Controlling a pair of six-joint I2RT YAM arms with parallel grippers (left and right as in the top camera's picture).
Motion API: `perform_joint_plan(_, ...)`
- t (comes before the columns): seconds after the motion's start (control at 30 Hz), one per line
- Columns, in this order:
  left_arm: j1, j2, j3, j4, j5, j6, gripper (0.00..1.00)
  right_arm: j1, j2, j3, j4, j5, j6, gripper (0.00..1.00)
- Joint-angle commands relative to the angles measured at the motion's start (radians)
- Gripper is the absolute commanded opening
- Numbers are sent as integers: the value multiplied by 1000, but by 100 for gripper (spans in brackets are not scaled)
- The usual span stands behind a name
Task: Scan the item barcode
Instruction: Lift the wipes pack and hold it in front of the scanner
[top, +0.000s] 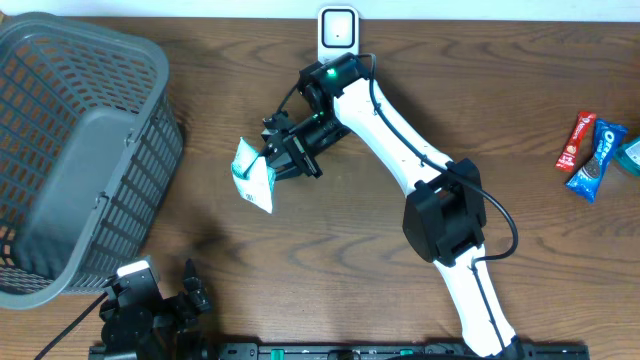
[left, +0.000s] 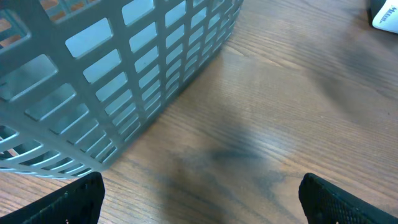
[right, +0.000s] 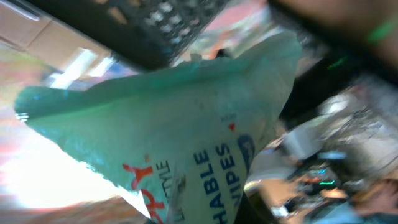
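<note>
The item is a teal and white pack of wipes (top: 252, 173), held above the table left of centre with my right gripper (top: 274, 162) shut on it. The pack (right: 186, 137) fills the right wrist view, blurred, with red and dark blue lettering; no barcode shows. The white scanner (top: 338, 30) stands at the table's back edge, behind the right arm. At the front left my left gripper (top: 188, 292) stands open. Its fingertips (left: 68, 202) sit wide apart over bare wood, holding nothing.
A large grey mesh basket (top: 60, 150) takes up the left side, and its wall (left: 124, 74) is close in front of the left gripper. Snack packs lie at the far right: a red bar (top: 574, 140) and a blue pack (top: 597, 160).
</note>
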Motion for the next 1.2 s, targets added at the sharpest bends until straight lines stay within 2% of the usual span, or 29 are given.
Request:
perform_joint_plan(0.0,-4,0,-2,-1,-2,-5,100,-3,1,0,107,371,14,2)
perform_joint_plan(0.03,-4,0,-2,-1,-2,-5,100,3,1,1,126,519,50,1)
perform_joint_plan(0.27,-4,0,-2,-1,-2,-5,100,19,0,4,233,1118,87,2)
perform_joint_plan(0.4,-4,0,-2,-1,-2,-5,100,7,0,26,361,1141,-61,2)
perform_joint_plan(0.57,-4,0,-2,-1,-2,-5,100,-41,0,68,610,1182,-134,1)
perform_joint_plan(0.9,-4,0,-2,-1,-2,-5,100,-163,24,68,996,1347,-94,1)
perform_joint_plan(1.17,-4,0,-2,-1,-2,-5,100,-212,127,68,1363,1397,-77,1)
